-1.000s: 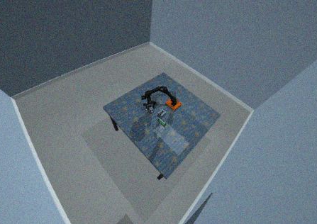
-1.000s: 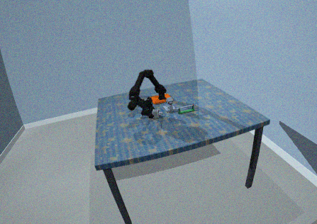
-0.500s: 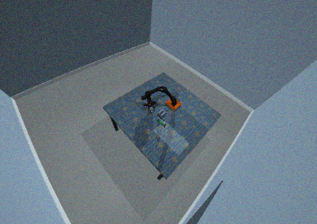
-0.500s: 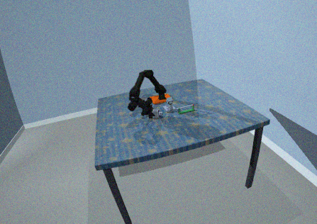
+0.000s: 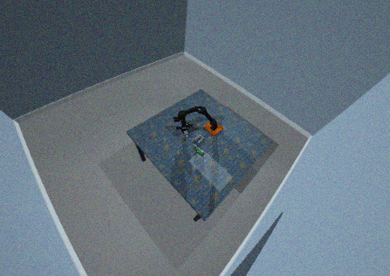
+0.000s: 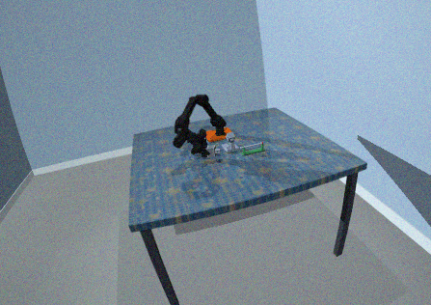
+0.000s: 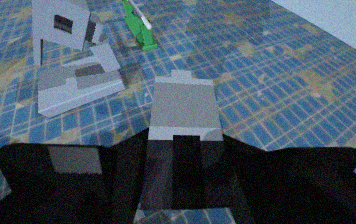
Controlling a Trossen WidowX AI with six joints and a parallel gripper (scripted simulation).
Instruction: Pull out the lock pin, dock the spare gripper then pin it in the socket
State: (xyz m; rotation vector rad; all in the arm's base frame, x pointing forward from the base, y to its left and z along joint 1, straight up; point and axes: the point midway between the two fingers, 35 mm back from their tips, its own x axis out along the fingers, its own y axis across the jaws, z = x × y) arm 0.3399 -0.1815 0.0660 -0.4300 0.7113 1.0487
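Observation:
My gripper (image 5: 184, 127) (image 6: 205, 151) (image 7: 180, 131) is shut on the spare gripper (image 7: 185, 105), a light grey block with a small spigot at its far end and a dark rear part between my black fingers. It is low over the table; whether it touches the table is unclear. The grey mount (image 5: 199, 139) (image 6: 230, 146) (image 7: 82, 96) stands to its left in the wrist view, its upright part showing a square opening and no pin visible through it. The pale lock pin (image 6: 253, 145) (image 7: 140, 14) lies along the green holder (image 5: 199, 151) (image 6: 254, 152) (image 7: 144, 38), beyond the mount.
The arm's orange base plate (image 5: 208, 128) (image 6: 211, 136) is behind the mount in the exterior view. The blue patterned table (image 5: 245, 144) (image 6: 281, 179) carries everything. A pale patch (image 5: 210, 172) shows on its surface past the green holder in the top view.

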